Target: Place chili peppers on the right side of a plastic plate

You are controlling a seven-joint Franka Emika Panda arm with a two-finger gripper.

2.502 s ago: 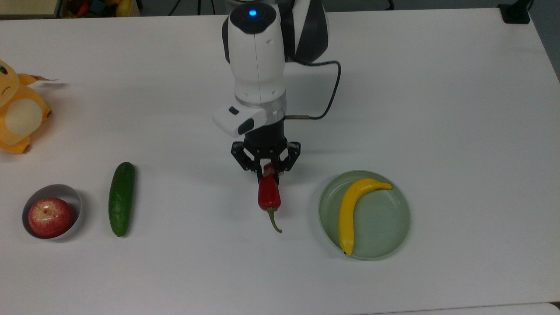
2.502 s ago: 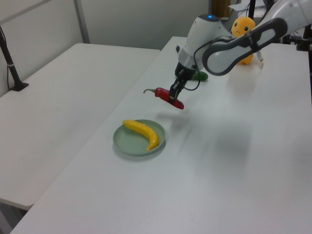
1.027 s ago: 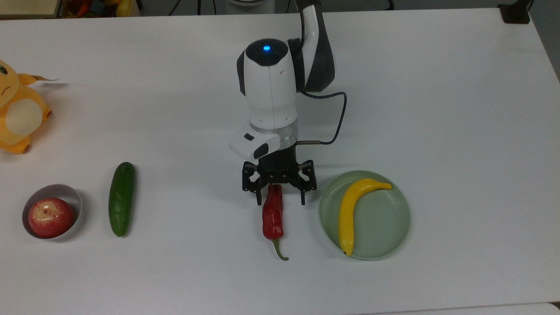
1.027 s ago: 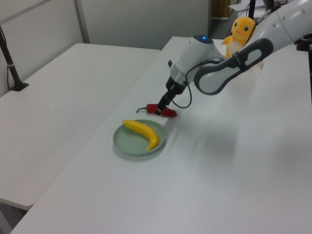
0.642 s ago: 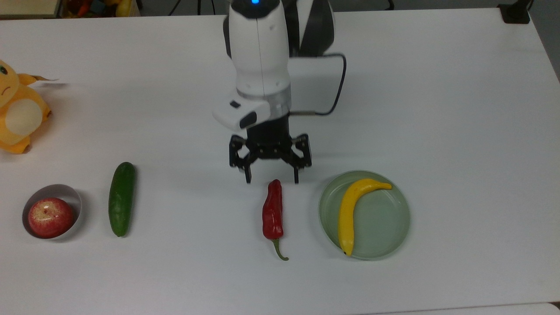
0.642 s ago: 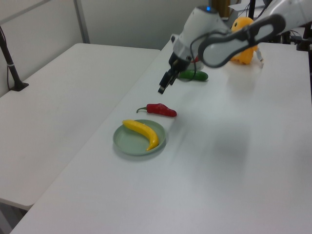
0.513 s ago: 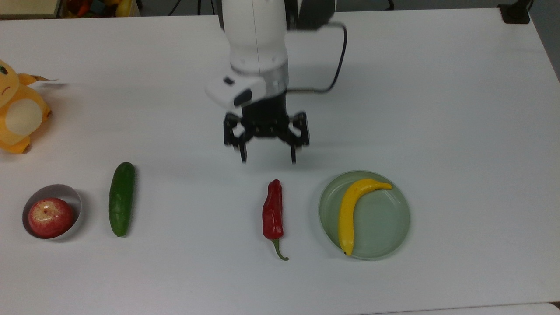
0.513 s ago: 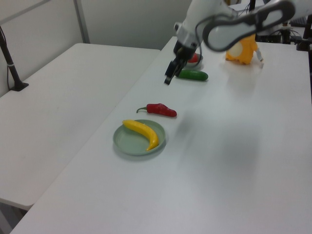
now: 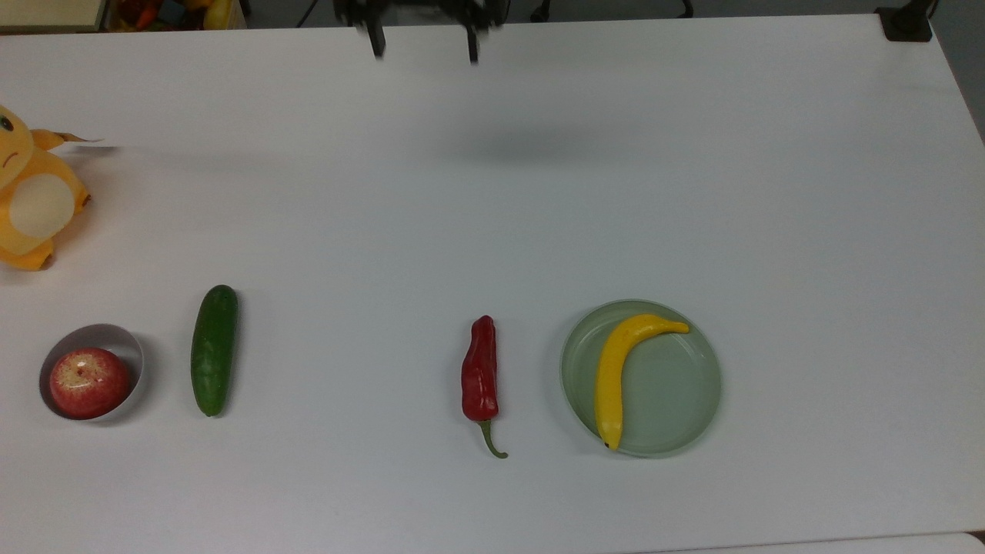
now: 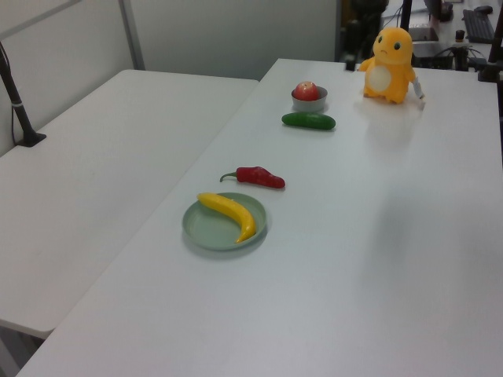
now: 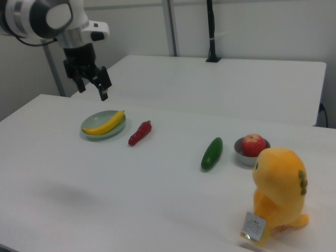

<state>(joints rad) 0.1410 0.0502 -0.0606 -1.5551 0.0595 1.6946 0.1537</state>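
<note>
I've got the gripper (image 11: 93,85) raised high above the tabletop (image 9: 692,154), fingers (image 9: 376,42) spread apart and holding nothing. On my right view it hangs above the far side of the plastic plate (image 9: 677,400). The chili pepper (image 9: 480,372) lies flat on the tabletop just beside the plate, on the top view's left of it, stem toward the near edge. A banana (image 9: 616,369) lies in the plate. Further along sit a cucumber (image 9: 214,349), an apple (image 9: 88,382) in a small bowl (image 9: 131,346), and an orange plush toy (image 11: 277,197).
</note>
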